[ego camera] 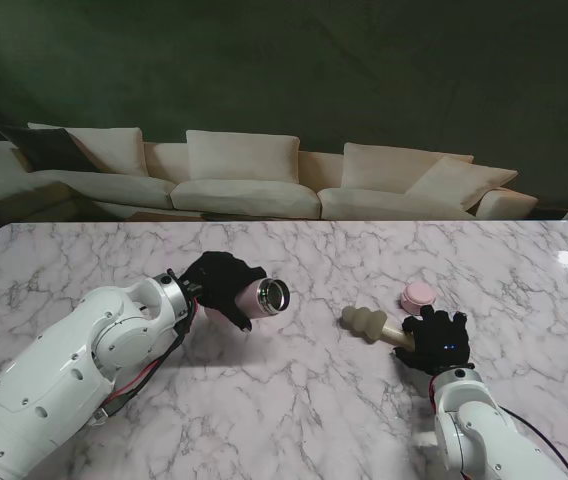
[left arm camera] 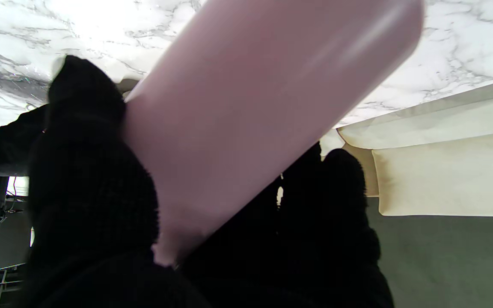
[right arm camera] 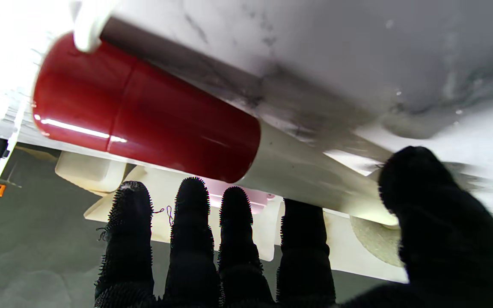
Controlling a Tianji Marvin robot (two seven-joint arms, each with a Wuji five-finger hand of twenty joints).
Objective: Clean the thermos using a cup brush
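My left hand (ego camera: pixel 220 284), in a black glove, is shut on the pink thermos (ego camera: pixel 264 296), held tilted above the table with its open steel mouth facing right. The thermos body (left arm camera: pixel 246 111) fills the left wrist view between thumb and fingers (left arm camera: pixel 336 201). The cup brush (ego camera: pixel 366 323) lies on the marble to the right, cream sponge head pointing at the thermos. My right hand (ego camera: pixel 436 341) rests over its handle. In the right wrist view the red and cream handle (right arm camera: pixel 152 124) runs between straight, spread fingers (right arm camera: pixel 193 214) and the thumb, with no closed grasp.
A pink thermos lid (ego camera: pixel 419 295) sits on the marble table (ego camera: pixel 294 400) just beyond my right hand, also showing as the lid (right arm camera: pixel 246 199) between the fingers. A cream sofa (ego camera: pixel 249 180) stands behind the table's far edge.
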